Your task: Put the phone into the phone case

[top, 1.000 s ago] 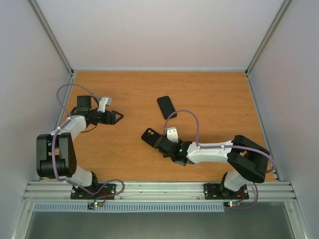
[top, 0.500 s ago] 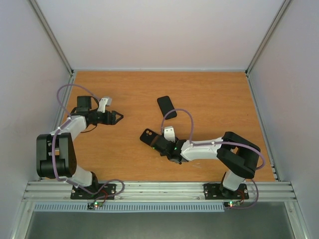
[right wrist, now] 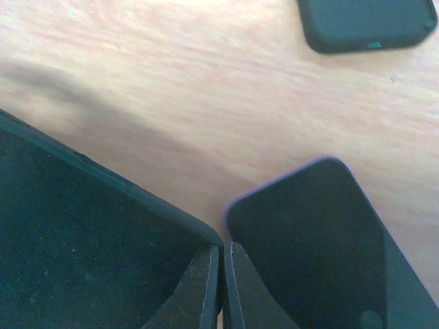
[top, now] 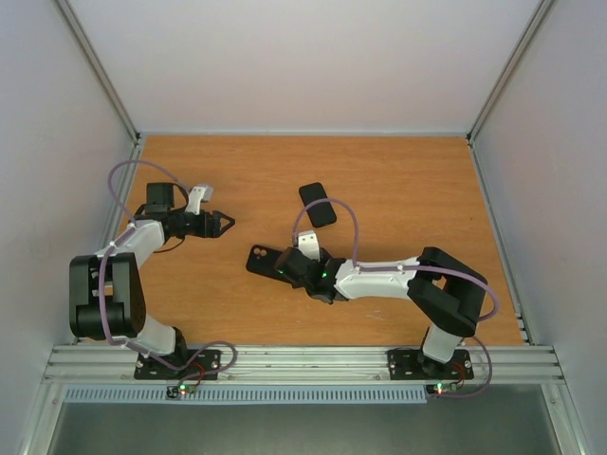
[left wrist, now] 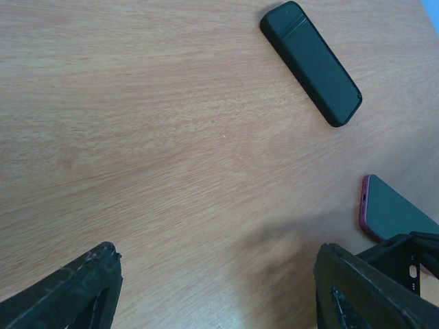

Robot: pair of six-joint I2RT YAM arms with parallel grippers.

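The black phone case [top: 258, 260], with its camera hole at the left end, is held just above the wooden table left of centre. In the right wrist view its inside [right wrist: 75, 253] fills the lower left. The phone [right wrist: 315, 247], dark with a purple edge, lies flat just to its right. My right gripper [right wrist: 221, 250] is shut, its tips pinching the case's rim above the table. From above, the right gripper [top: 285, 268] covers the phone. The left gripper [left wrist: 218, 257] hangs open over bare wood, and the phone [left wrist: 394, 216] and case [left wrist: 411, 253] show at its right edge.
A second dark flat slab [top: 318, 204] lies apart, farther back near the middle, also visible as a slab [left wrist: 312, 62] in the left wrist view. Grey walls enclose the table [top: 398, 180] on three sides. A metal rail runs along the near edge.
My right arm has reached further left and its jaws have closed. The phone case has moved left with it. The left arm has not moved.
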